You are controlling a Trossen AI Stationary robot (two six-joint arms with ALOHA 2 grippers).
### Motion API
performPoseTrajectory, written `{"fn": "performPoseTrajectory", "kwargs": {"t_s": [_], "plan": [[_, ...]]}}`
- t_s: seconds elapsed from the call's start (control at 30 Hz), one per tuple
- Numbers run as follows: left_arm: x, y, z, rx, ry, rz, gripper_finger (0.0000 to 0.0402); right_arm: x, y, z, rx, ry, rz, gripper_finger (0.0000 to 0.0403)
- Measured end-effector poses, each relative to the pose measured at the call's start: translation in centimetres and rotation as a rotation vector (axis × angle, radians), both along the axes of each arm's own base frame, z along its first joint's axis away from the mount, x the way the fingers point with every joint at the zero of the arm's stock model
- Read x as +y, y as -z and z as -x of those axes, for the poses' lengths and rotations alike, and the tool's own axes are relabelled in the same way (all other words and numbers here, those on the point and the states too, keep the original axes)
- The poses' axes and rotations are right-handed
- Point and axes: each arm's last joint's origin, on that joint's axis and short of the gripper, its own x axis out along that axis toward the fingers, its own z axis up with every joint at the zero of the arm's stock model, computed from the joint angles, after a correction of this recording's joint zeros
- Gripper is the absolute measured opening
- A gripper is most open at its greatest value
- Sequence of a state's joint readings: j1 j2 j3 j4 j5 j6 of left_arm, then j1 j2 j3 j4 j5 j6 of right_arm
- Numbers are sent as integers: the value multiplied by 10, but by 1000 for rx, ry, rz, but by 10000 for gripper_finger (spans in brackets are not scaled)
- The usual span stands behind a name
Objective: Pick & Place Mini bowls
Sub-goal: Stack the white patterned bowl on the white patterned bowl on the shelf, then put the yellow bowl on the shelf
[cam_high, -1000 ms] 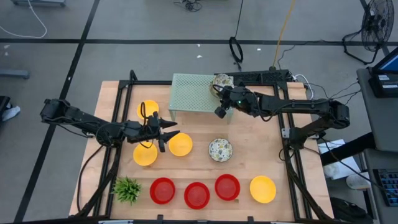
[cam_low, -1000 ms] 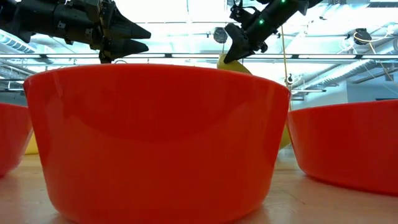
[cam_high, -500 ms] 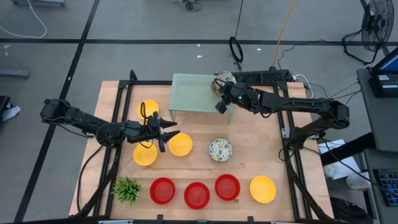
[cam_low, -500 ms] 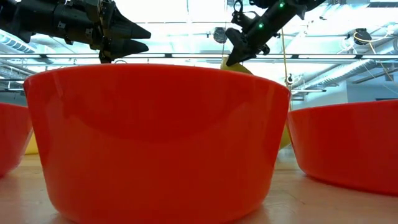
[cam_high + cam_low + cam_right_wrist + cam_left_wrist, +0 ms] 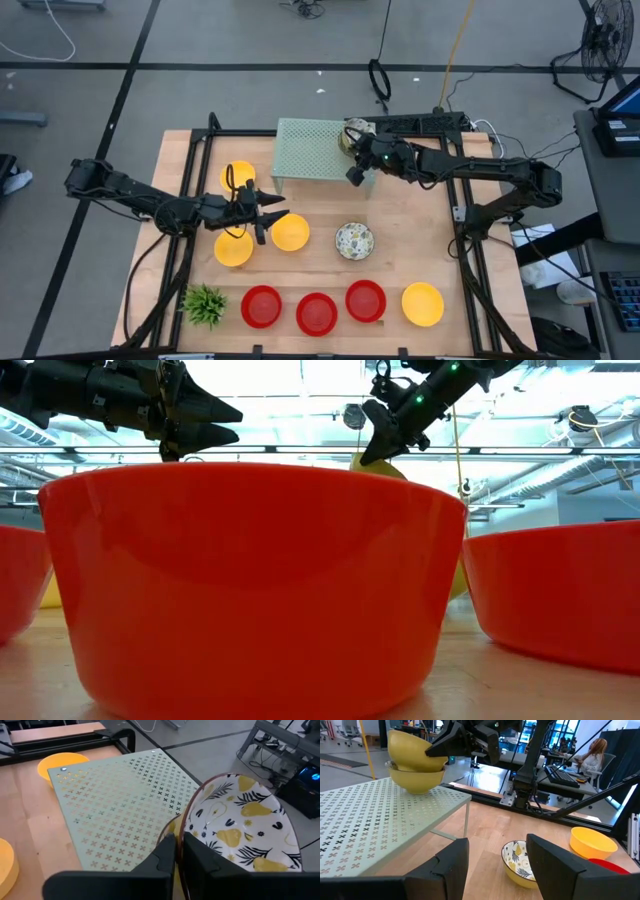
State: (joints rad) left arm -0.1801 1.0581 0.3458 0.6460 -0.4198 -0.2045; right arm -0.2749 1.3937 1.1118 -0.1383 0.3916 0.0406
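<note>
My right gripper (image 5: 180,852) is shut on a whitish bowl with a pear pattern (image 5: 240,820) over the right far corner of the pale green mesh stand (image 5: 315,150). That bowl sits tilted in a second bowl (image 5: 417,780), which stands by its base on the stand. My left gripper (image 5: 497,865) is open and hovers above the table's left middle (image 5: 270,218), among three yellow bowls (image 5: 234,248) (image 5: 290,232) (image 5: 238,177). One patterned bowl (image 5: 354,240) sits on the table, with three red bowls (image 5: 316,313) and a yellow one (image 5: 422,304) along the near edge. My right gripper pinches the patterned bowl's rim (image 5: 184,832), one finger (image 5: 197,855) inside the bowl and one (image 5: 165,852) outside. The fingers come slanting down from the table's right. The bowl is tilted, its underside (image 5: 410,762) resting in the bowl below it.
A small green spiky plant (image 5: 204,303) stands at the table's near left corner. Black frame rails (image 5: 460,215) run along both sides of the table. Most of the stand's top is bare mesh. A person sits in the room beyond the table (image 5: 592,757).
My right gripper has held the patterned bowl nearly still over the stand's corner, staying shut on it.
</note>
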Motion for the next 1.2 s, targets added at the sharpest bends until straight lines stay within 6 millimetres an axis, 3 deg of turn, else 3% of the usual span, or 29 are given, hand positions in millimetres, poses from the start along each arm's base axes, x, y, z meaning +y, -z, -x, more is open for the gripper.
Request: {"fn": "performPoseTrajectory", "kwargs": {"t_s": [0.53,0.7,0.93,1.2], "plan": [[0,0,0,1,0,-2,200,0,-2,-1,-13,-16,24,79],[0,0,0,21,5,-84,200,6,-20,3,-62,-57,101,88],[4,-5,0,42,-31,-329,200,32,-45,18,-92,-163,189,85],[13,-15,-2,-13,-136,-288,200,66,-66,33,-183,-288,218,80]]}}
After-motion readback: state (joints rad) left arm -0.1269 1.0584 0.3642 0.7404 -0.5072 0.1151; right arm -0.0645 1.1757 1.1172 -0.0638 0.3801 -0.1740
